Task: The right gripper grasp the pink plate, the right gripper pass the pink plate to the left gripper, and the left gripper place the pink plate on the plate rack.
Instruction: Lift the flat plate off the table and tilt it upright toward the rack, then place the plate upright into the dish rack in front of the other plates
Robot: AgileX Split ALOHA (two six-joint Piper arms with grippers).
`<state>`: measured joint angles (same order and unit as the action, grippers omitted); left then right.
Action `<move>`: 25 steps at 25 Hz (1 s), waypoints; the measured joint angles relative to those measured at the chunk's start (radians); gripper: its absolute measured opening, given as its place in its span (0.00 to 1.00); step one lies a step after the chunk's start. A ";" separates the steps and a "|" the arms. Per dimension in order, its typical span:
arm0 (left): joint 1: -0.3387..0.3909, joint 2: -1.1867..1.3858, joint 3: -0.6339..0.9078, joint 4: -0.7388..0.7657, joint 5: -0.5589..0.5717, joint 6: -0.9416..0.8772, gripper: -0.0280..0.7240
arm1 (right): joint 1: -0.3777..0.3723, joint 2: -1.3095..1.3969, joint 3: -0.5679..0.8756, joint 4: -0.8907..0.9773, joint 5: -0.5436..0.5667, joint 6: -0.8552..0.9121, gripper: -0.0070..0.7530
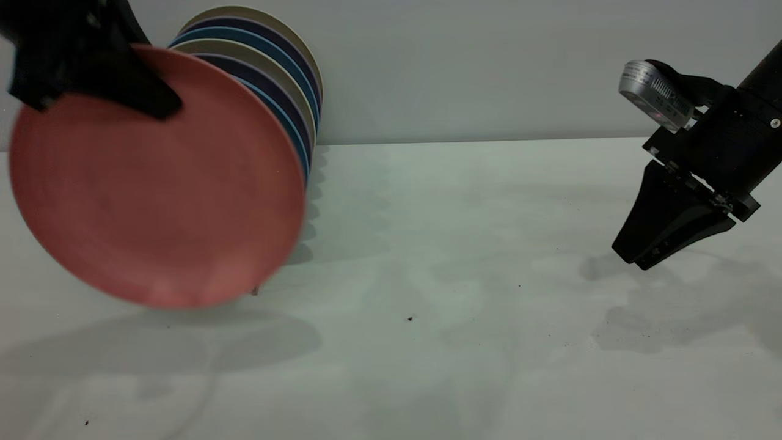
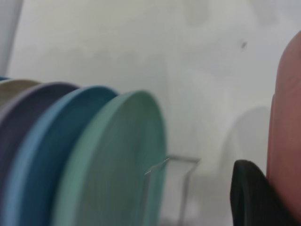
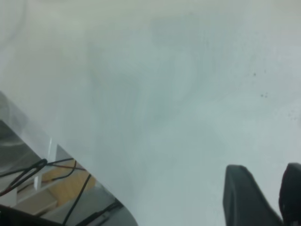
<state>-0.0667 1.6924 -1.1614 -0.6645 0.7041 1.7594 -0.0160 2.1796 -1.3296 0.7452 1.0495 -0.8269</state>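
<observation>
The left gripper holds the pink plate by its upper rim, jaws clamped, at the near end of the rack. Missing the wire slot could topple it against the stacked plates. The right gripper hangs far right, jaws narrowly apart.

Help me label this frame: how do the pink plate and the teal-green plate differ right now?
The pink plate is pinched at its upper rim by the left gripper; the teal-green plate has nothing gripping it. The teal-green plate stands in a row with the other plates at the plate rack; the pink plate is tilted in front of that row. Colour differs: salmon-pink versus teal-green. Both are round. The right gripper hangs apart, empty.
</observation>
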 joint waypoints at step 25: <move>0.000 0.006 -0.145 0.091 -0.128 0.169 0.20 | 0.000 0.000 0.000 -0.003 -0.019 0.009 0.29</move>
<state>-0.0667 1.6988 -1.3061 -0.5730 0.5762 1.9284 -0.0160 2.1796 -1.3296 0.7423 1.0306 -0.8175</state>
